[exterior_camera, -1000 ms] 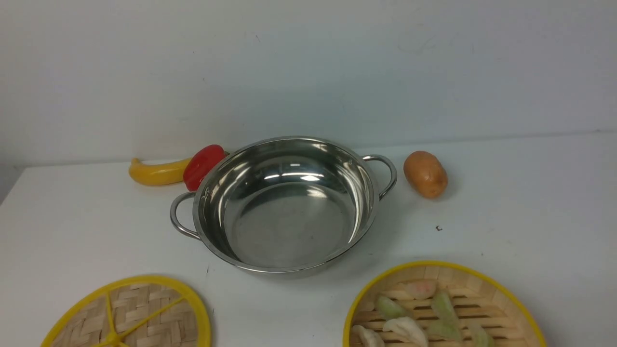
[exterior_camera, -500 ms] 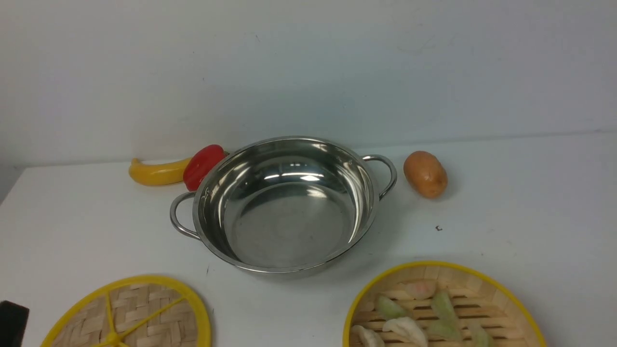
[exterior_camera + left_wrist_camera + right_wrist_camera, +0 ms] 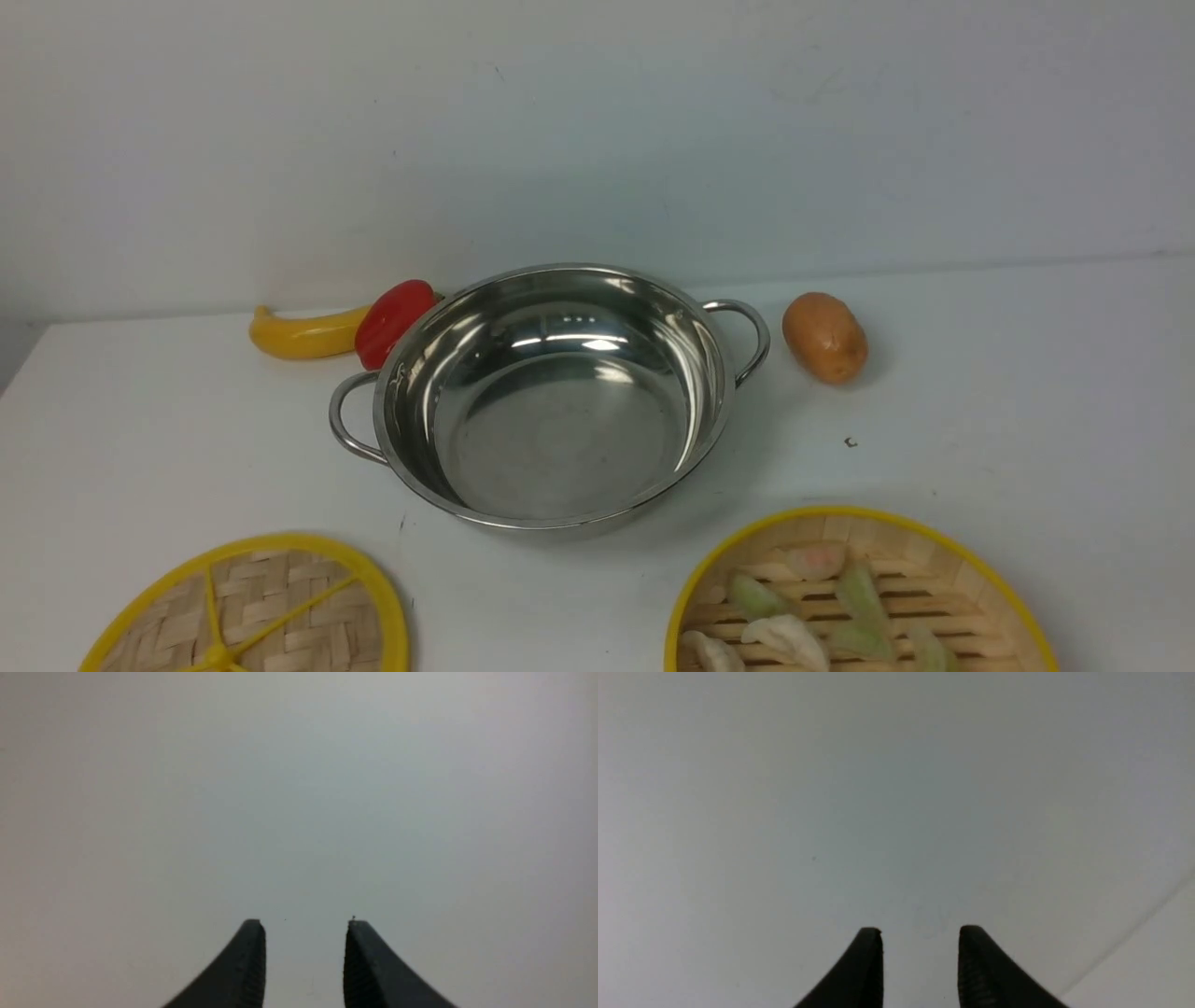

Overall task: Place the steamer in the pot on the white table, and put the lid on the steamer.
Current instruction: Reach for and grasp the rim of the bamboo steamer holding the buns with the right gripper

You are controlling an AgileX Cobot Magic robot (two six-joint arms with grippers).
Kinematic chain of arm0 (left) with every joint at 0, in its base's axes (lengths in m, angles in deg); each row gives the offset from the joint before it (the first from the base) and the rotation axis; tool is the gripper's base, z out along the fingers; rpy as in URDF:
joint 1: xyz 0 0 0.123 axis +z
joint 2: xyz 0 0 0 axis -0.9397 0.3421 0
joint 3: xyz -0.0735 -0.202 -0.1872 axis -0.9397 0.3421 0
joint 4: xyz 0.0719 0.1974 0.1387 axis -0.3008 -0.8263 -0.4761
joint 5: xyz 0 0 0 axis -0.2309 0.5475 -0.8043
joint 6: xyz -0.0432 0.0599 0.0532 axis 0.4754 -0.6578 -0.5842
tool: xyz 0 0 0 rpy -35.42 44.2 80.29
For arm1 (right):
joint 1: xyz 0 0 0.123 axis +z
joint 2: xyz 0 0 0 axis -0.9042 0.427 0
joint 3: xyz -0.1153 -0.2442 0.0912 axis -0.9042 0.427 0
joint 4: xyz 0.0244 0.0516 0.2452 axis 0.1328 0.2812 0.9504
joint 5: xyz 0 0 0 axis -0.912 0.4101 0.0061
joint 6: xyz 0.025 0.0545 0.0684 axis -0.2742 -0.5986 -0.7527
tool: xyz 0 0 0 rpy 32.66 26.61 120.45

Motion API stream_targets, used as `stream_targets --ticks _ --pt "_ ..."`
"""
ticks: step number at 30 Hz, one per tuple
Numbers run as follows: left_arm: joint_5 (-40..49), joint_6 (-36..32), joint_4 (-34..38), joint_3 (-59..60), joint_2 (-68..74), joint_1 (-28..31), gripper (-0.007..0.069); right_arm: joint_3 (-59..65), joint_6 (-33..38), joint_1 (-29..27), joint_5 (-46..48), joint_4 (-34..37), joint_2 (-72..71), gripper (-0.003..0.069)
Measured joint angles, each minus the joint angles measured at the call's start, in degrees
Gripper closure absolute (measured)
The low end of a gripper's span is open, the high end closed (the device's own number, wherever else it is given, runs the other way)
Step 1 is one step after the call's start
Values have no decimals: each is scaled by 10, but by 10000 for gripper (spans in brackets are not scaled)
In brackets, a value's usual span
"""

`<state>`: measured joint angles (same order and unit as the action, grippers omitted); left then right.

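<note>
On the far left of the worktop (image 3: 523, 597), a yellow banana (image 3: 303, 336) is seen near the wall, its end met by a red pepper (image 3: 394, 322), which is set right beside the pot's rim. To the right of the pot, a brown potato (image 3: 824, 338) is placed near one handle, with a small dark speck (image 3: 850, 441) nearer the front. The space between the pot and the two woven things in front is left unblocked.

At the front left, the lid (image 3: 219, 653) is laid flat, partly cut off by the view's edge; woven bamboo is ringed in thick yellow and crossed by yellow spokes that are joined at a small knob. In the middle, the pot (image 3: 560, 420) is shown shiny, wide and empty, with two loop handles. At the front right, the steamer (image 3: 971, 560) is rimmed in yellow, its slatted base topped with dumplings (image 3: 787, 639) and pale green pieces (image 3: 864, 597); it is also cut off.

The left hand (image 3: 306, 924) is held open, with nothing gripped. The right hand (image 3: 920, 929) is likewise parted and empty.
</note>
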<state>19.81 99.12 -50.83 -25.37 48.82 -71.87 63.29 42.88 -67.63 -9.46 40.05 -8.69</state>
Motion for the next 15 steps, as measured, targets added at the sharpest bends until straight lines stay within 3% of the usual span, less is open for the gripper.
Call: stream_targets --ticks 3,4,5,6,9,15 --pt "78 -2 -25 -29 0 0 379 -84 48 0 90 -20 55 416" --pt "196 -13 -51 -69 -1 0 372 -143 73 0 199 -26 136 416" --pt "211 -15 -54 -74 -1 0 372 -149 73 0 199 -27 137 416" --pt "337 -30 -88 -121 9 0 373 -196 83 0 298 -33 221 416" --pt "559 -38 -148 -189 61 0 373 -242 88 0 413 -68 346 416" --pt "835 -72 -221 -320 246 0 373 -266 124 0 460 -160 568 416"
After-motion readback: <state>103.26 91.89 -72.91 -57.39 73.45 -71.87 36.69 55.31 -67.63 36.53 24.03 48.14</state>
